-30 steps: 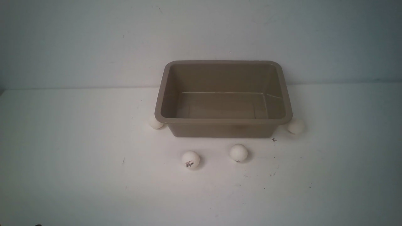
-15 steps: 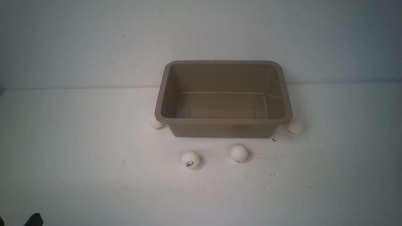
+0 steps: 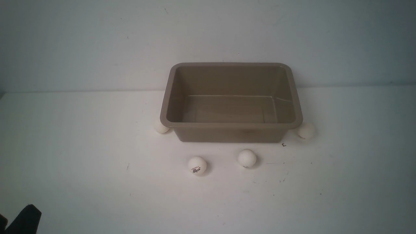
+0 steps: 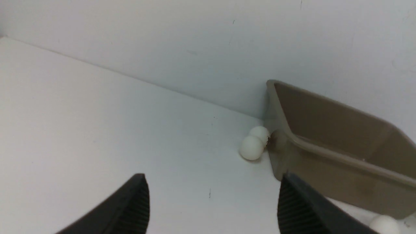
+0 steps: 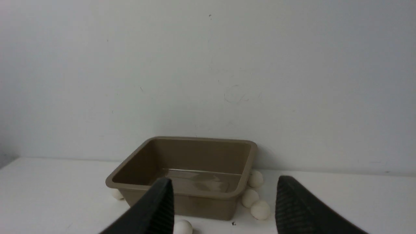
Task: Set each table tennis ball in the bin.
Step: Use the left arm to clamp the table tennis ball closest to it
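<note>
Right wrist view alone shows three balls [image 5: 250, 197] beside the bin [image 5: 208, 205]; left gripper [image 4: 212, 177], right gripper [image 5: 224, 179] gape empty.

I see matte black fingers [image 4: 130, 208] on my left gripper [image 4: 213, 182], tapered, with ribbed inner faces; my right gripper [image 5: 224, 182] looks identical.

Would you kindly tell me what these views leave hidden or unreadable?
- Front view: the bin hides further balls beside it; wrist views show them.
- Front view: print on the logo ball is too small to read.
- Front view: left gripper cut off at the corner; right gripper out of frame.
- Left wrist view: the frame edge cuts one ball.
</note>
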Controlling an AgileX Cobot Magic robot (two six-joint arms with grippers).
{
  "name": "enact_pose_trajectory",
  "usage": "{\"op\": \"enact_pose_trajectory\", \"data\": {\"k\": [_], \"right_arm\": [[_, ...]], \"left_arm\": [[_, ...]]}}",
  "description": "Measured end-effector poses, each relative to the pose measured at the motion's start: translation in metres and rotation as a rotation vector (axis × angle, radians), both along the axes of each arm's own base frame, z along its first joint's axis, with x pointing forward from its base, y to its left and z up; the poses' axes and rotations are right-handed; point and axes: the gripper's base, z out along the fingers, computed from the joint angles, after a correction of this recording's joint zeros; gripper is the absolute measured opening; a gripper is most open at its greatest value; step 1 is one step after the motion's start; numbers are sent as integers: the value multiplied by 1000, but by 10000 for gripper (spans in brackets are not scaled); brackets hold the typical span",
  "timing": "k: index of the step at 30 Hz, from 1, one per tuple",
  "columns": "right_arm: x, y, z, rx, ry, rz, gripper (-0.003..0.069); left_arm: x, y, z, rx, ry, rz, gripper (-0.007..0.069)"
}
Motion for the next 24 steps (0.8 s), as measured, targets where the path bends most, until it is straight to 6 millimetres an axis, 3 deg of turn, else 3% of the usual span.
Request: {"op": "enact_pose_trajectory", "data": {"k": [4, 10, 17, 24], "right_arm": [[0, 1, -3, -73, 19, 12, 388], [2, 2, -2, -125, 12, 29, 388], [18, 6, 5, -134, 31, 95, 388], [45, 9, 13, -143, 72, 170, 388]], "left_arm": [[0, -1, 4, -65, -12, -5, 478], [-6, -7, 28, -13, -12, -77, 478], [-14, -19, 76, 241, 36, -241, 478], [-5, -27, 99, 395, 187, -403, 478]]}}
